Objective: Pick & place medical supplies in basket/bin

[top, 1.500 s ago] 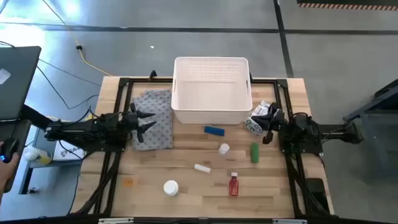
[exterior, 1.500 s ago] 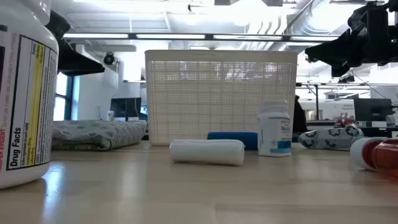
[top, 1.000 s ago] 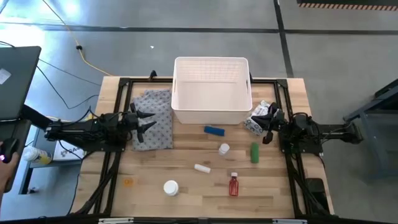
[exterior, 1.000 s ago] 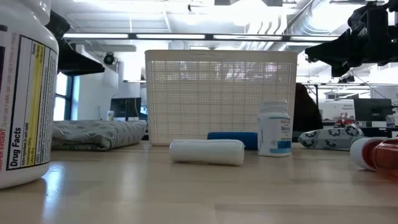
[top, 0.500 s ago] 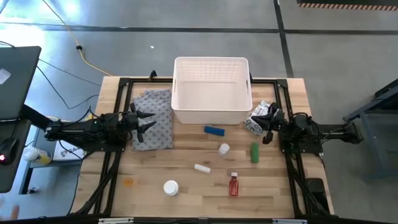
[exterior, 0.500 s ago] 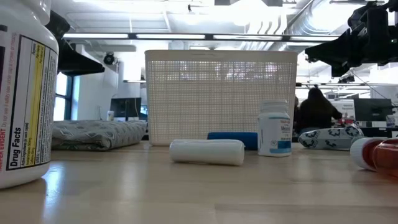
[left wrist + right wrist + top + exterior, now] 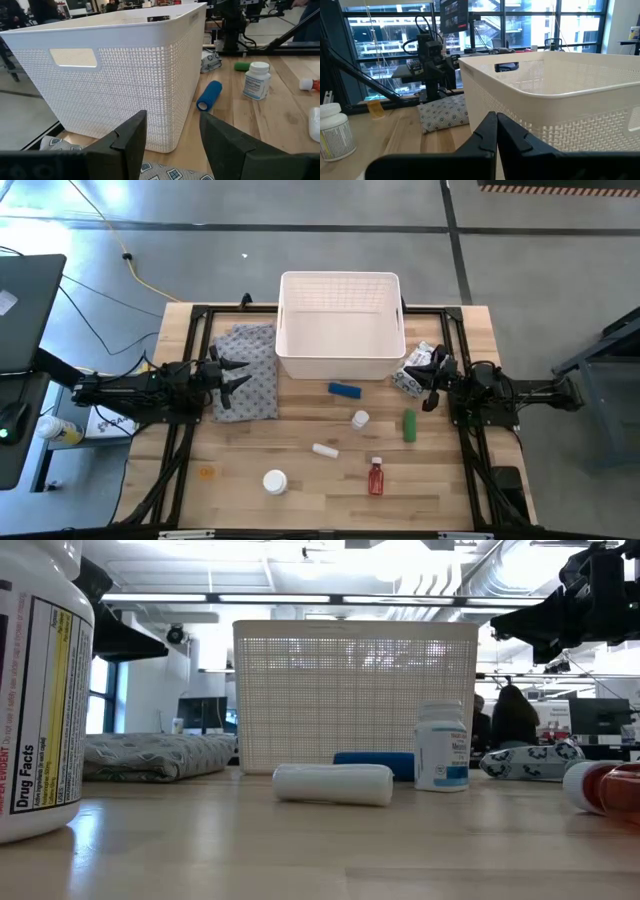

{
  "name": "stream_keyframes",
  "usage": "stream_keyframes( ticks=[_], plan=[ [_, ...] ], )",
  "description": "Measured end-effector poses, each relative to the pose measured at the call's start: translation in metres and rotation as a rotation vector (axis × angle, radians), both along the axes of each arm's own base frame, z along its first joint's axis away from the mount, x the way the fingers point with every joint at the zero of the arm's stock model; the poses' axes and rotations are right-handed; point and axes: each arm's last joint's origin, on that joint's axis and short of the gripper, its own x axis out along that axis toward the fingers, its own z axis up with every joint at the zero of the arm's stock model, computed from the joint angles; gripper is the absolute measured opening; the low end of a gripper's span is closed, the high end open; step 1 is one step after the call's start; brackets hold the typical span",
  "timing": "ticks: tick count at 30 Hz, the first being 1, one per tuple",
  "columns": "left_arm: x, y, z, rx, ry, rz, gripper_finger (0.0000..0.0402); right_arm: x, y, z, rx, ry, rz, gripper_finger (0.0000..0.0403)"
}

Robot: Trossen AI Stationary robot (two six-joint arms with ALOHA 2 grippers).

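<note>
Overhead, the white basket (image 7: 340,325) sits at the far middle of the wooden table (image 7: 300,500), and nothing shows inside it. Every supply lies outside it on the wood. Just in front of the basket's near wall lies the blue block (image 7: 345,390). Nearer the table's front edge come a small white bottle (image 7: 360,419), upright, and the green tube (image 7: 409,425) to its right. A white vial (image 7: 324,450) lies on its side closer still, then the red bottle (image 7: 375,476) with its white cap, and a larger white pill bottle (image 7: 274,481) toward the front left. The crinkly packet (image 7: 412,372) rests by the basket's right front corner, well below the right arm's tip.

Left of the basket is the grey cloth (image 7: 246,370). The left gripper (image 7: 232,374) hangs over the cloth's middle, fingers parted to a moderate gap, with nothing between them; its wrist view looks past both fingers (image 7: 130,140) at the basket's slotted wall. The right gripper (image 7: 433,380) waits at the table's right side beside the packet, its fingers (image 7: 487,135) pressed together and holding nothing.

From table height, the vial (image 7: 333,783) lies across the foreground, with the blue block (image 7: 374,764) behind it against the basket, and a person shows far back in the room.
</note>
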Motion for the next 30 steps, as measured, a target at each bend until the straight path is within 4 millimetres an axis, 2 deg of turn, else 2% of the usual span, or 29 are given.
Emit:
stream_keyframes(
  ticks=[30],
  plan=[
    [0.0001,0.0000,0.0007,-0.013,-0.013,0.000,0.0216,0.0000,0.0000,0.0000,0.000,0.000,0.000,0.0000]
  ],
)
